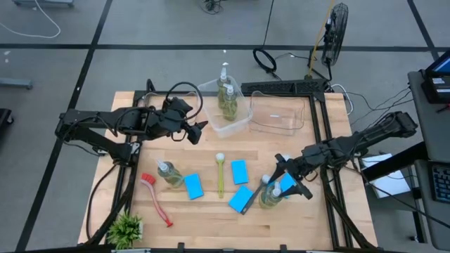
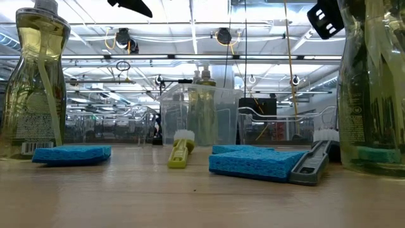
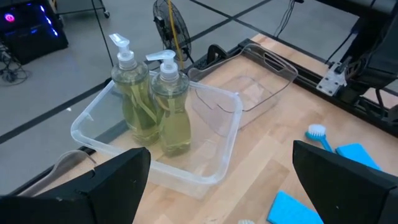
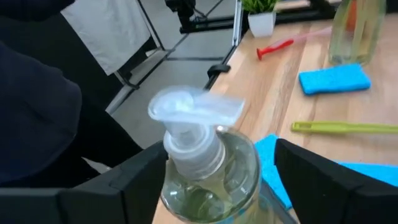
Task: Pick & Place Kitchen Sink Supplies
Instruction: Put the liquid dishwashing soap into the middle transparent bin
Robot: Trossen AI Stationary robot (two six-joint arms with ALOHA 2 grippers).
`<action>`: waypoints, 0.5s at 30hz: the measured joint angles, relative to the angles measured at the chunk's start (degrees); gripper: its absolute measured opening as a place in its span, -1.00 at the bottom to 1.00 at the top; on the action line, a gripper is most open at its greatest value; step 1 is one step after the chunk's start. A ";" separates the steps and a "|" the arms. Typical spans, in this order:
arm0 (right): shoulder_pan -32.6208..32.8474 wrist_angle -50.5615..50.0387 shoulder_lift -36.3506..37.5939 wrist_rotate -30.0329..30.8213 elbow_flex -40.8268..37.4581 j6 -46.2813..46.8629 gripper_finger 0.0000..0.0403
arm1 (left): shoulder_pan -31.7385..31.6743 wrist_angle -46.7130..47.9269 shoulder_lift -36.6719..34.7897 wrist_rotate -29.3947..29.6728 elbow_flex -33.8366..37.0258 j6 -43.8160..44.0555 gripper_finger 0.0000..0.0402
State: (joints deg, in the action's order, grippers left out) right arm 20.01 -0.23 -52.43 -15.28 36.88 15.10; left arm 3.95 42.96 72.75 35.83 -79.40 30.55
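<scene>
Two pump bottles stand upright in a clear tub. My left gripper hovers open over the table just beside that tub. A third bottle stands on the table by the red brush. My right gripper is open around the fourth bottle, which stands upright near the table's right side, one finger on each side of its shoulder below the pump head. Sponges, a yellow-green brush and a blue brush lie flat on the wood. My right gripper straddles the fourth bottle just below its pump collar, coming level from the table's right side. A gap shows beside one finger; whether the other finger touches the bottle I cannot tell. The bottle stands on the table.
A second clear tub sits beside the first at the far edge, with nothing in it. A small potted plant stands at the near left corner. Another sponge lies partly under my right gripper. Bare wood lies along the near edge.
</scene>
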 joint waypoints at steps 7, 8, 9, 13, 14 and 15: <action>0.00 1.24 -2.18 0.11 0.02 0.26 0.16 | 0.00 0.00 0.00 0.00 0.00 0.00 0.95; 0.00 1.49 -2.20 0.14 0.02 0.26 0.13 | 0.00 -0.02 0.00 0.02 0.00 0.00 0.95; 0.00 1.66 -2.20 0.22 0.02 0.25 0.11 | 0.00 -0.02 0.00 0.02 0.00 0.00 0.95; 0.00 1.85 -2.22 0.26 0.00 0.43 0.07 | 0.00 -0.01 0.00 0.02 0.00 0.00 0.95; 0.00 1.90 -2.22 0.28 0.02 0.54 0.08 | 0.00 -0.01 0.00 0.02 0.00 -0.01 0.95; 0.00 1.93 -2.22 0.28 0.00 0.56 0.09 | 0.00 0.00 0.01 0.02 0.00 0.00 0.95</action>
State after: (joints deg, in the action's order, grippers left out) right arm 20.01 1.70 -54.65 -15.00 36.89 15.66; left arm 3.95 42.96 72.77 35.86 -79.40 30.55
